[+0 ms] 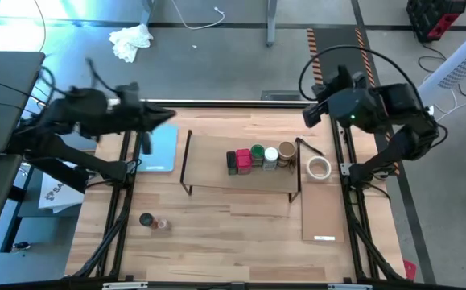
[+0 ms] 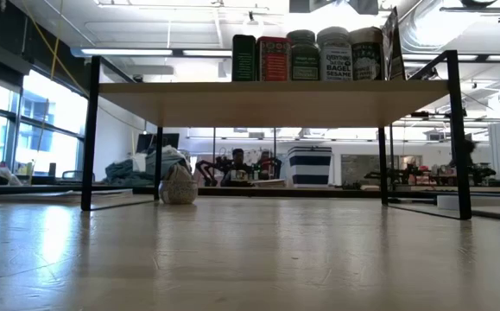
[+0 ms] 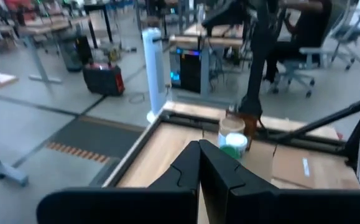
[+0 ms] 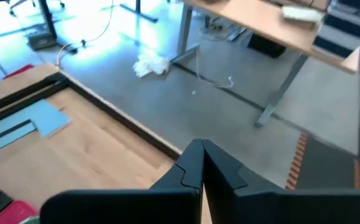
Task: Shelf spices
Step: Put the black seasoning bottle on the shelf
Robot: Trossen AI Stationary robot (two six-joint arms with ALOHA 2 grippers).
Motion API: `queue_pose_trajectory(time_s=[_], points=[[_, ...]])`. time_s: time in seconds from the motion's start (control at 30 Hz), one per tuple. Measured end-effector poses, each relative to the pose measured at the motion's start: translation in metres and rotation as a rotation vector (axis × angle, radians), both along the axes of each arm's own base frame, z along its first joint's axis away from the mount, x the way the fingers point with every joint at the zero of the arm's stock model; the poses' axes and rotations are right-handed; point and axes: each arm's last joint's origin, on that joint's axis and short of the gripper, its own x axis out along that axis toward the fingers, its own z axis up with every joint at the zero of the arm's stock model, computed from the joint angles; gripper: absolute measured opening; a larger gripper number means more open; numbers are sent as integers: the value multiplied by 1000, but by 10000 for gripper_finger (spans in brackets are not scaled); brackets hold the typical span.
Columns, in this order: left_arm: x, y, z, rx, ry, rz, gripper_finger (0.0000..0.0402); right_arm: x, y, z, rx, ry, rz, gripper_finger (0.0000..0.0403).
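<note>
The shelf [image 1: 216, 179] stands mid-table on its black wire end frames. Several spices stand in a row on its plank: a dark tin [image 1: 231, 161], a red one [image 1: 243, 159], a green-topped jar [image 1: 257, 151], a white-topped one [image 1: 270, 155] and a tan-topped one [image 1: 286, 151]; the low view shows the row [image 2: 310, 53] upright. Two small jars, dark brown [image 1: 146, 219] and pinkish [image 1: 162, 225], stand on the table at the near left. My left gripper [image 1: 168, 115] hangs shut above the far left corner. My right gripper [image 1: 309, 115] hangs shut above the far right corner. Both are bare.
A light-blue pad [image 1: 160, 149] lies left of the shelf. A white tape ring [image 1: 319, 167] and a thin pale board [image 1: 323, 211] lie to its right. Black rails run along the table's left and right sides. A white cloth [image 1: 132, 40] lies on the floor beyond.
</note>
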Motion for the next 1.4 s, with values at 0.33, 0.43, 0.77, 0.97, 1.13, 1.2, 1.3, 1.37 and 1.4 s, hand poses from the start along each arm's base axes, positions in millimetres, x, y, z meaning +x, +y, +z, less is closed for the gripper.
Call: queue_pose_trajectory(time_s=[0.33,0.43,0.77,0.97,1.13,1.2,1.3,1.37,1.4], points=[[-24,4,6,108,-5,59,0,0,14,0,-19,-10,47,0],[-25,4,3,118,23,63,0,-1,18,0,-26,-14,55,0],[-26,4,2,102,35,70,0,-1,21,0,-16,-31,63,0],[-26,4,1,91,32,73,0,-1,22,0,-6,-29,72,0],[-26,4,1,89,32,72,0,-1,22,0,-4,-25,78,0],[-24,3,-3,67,36,66,0,0,22,-1,12,-30,82,0],[-20,2,-18,-20,42,64,0,4,23,-10,47,-32,65,0],[-16,1,-33,-110,37,50,0,8,24,-20,98,-29,56,0],[-13,0,-40,-163,21,39,0,11,25,-27,134,-30,54,0]])
